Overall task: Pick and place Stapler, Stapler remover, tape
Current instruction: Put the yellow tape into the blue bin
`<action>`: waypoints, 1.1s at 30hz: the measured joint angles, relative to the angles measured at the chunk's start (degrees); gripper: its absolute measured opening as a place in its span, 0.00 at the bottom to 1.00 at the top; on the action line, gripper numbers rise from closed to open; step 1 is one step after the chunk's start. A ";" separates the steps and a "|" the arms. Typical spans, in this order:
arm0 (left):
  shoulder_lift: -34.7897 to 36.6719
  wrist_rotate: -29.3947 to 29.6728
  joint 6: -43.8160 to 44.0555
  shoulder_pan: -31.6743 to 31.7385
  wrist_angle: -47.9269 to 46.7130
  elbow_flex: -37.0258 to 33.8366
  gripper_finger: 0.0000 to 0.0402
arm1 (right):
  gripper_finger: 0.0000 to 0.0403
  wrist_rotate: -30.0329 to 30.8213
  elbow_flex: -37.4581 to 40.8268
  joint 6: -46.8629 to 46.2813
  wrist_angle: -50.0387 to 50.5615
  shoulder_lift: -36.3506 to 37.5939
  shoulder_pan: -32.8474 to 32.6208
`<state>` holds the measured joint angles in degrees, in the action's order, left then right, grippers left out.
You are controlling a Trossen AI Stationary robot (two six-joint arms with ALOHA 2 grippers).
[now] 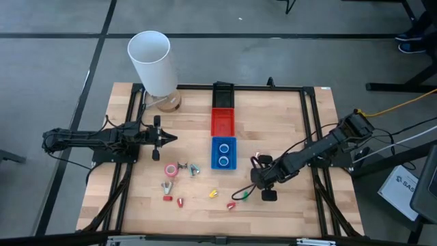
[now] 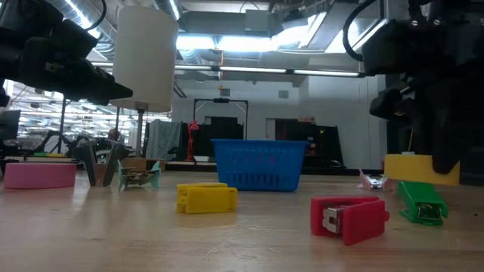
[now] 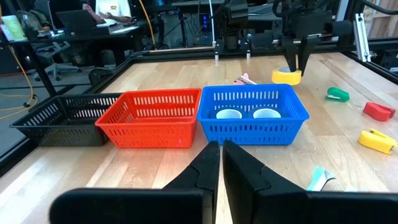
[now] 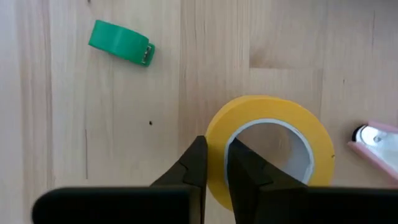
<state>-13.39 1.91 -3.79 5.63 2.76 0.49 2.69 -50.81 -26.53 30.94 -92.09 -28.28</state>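
1. Two tape rolls (image 1: 223, 153) are already lying in the blue basket (image 1: 223, 141); the red basket (image 1: 222, 123) is sitting empty.
2. The right gripper (image 4: 214, 167) is pinching the yellow tape (image 4: 273, 112) wall, right of the baskets.
3. The left gripper (image 3: 221, 163), narrow and empty, is waiting on the left.
4. Small staplers (image 1: 213, 194) are lying unsorted near the front; the pink roll (image 2: 39, 174) is wholly in view.

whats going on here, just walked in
The right gripper is just above the wooden table, its fingers closed on the wall of a yellow ring-shaped tape roll. Two white tape rolls already lie in the blue plastic basket; the red basket beside it looks empty. The left gripper waits shut, over the table's left side, pointing towards the baskets. Small green, red and yellow staplers still lie loose on the table.
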 joint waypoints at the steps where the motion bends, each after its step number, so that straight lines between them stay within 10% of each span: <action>1: 0.00 0.00 0.02 -0.02 0.02 -0.02 0.04 | 0.09 -0.43 0.00 0.44 -0.07 0.00 0.29; 33: 0.00 0.00 0.01 0.00 0.01 -0.01 0.04 | 0.09 -0.78 -16.25 20.09 5.06 5.25 17.76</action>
<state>-13.39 1.91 -3.78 5.63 2.78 0.48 1.91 -67.06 -6.44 36.01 -86.85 -10.52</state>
